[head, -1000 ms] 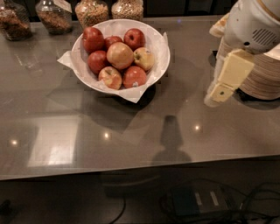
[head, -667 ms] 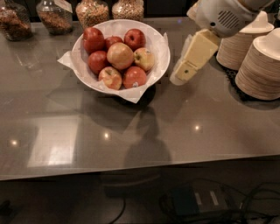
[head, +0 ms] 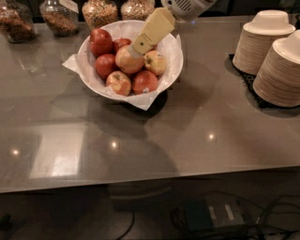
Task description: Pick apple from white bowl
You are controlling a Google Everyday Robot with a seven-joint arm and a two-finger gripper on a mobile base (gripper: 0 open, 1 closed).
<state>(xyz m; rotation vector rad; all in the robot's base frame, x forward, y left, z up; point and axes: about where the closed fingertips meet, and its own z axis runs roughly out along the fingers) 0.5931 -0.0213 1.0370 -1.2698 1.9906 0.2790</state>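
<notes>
At 11 o'clock on your bench sits the white bowl, lined with crumpled paper. The apple lies at its centre, with red apples at its 9 and 6 o'clock. Your pincer slants down from 1 o'clock, its tip at the apple's top. You cannot tell whether it is released or clenched. Stacked beige bowls stand at 2 o'clock, and jars line the back at 12.

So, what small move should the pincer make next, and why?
Probably ease down a little onto the apple. The pincer hangs over the white bowl, its tip at the top of that apple, with a yellow-green apple close beside it.
</notes>
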